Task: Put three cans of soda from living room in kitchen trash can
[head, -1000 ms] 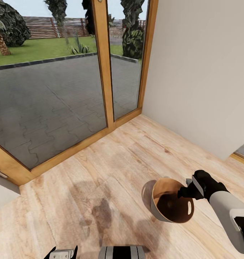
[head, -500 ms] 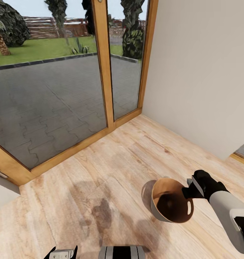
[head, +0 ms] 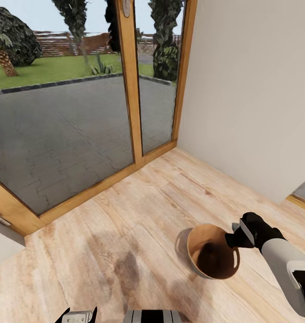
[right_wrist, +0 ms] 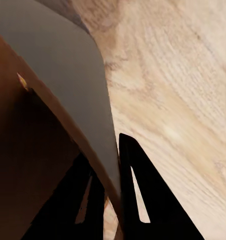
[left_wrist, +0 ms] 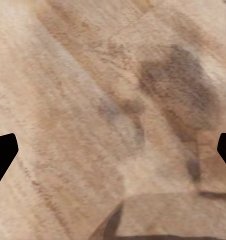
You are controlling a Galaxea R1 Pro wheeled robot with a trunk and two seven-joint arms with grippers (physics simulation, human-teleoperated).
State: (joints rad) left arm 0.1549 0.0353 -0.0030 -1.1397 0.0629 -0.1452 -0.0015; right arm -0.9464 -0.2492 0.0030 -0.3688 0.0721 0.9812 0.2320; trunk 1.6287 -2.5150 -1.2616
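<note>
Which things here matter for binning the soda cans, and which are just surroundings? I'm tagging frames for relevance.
Part of the job:
- trash can, its wall pinched between the fingers of the right gripper, still standing on the floor
- no soda cans in sight

Just surroundings:
- wood-plank floor
- wood-framed glass doors
- white wall
- left gripper, open, holding nothing
</note>
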